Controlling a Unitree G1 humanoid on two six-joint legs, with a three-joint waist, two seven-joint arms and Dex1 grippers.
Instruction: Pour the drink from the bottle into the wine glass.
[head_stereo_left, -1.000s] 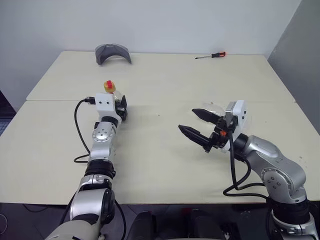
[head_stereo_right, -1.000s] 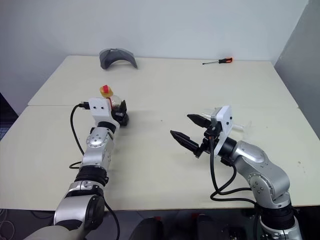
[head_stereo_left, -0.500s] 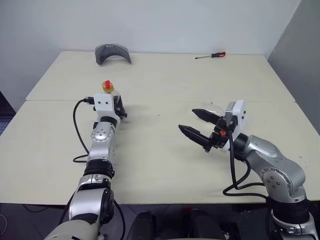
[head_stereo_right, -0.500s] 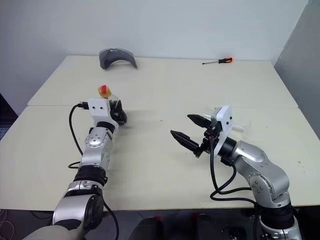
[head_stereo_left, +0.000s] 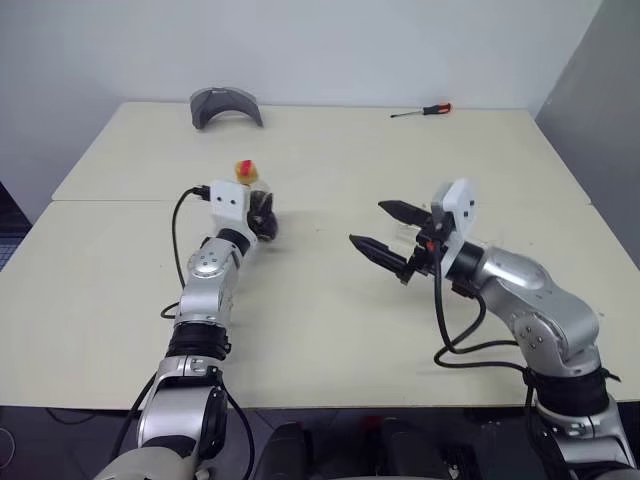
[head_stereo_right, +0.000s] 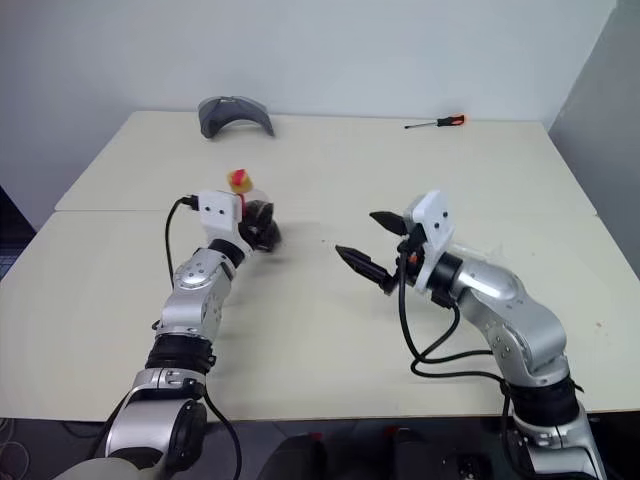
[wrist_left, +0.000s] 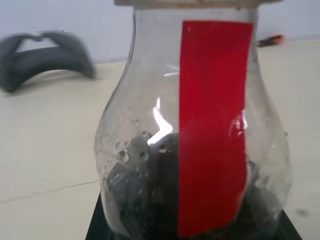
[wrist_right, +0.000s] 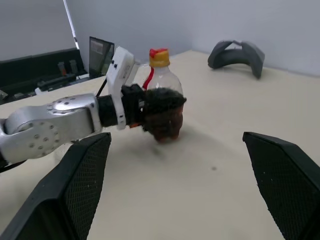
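My left gripper (head_stereo_left: 262, 218) is shut on the bulbous lower body of the bottle (wrist_right: 162, 107), a small clear bottle with a yellow cap (head_stereo_left: 245, 168) and a red strip label (wrist_left: 212, 125). The bottle is held upright, left of the table's middle. The dark drink (wrist_right: 164, 117) fills its lower part. I cannot tell whether its base touches the table. To the bottle's right, my right gripper (head_stereo_left: 368, 224) hovers above the table, open and empty, pointing at the bottle with a gap between them. The wine glass is hidden.
A grey curved object (head_stereo_left: 226, 105) lies at the back left of the cream table (head_stereo_left: 330, 330). An orange-handled screwdriver (head_stereo_left: 422, 111) lies at the back right. Black cables trail beside both arms.
My left gripper shut on the bottle and carried it to the right, toward the table's middle. My right gripper moved a little forward, still open.
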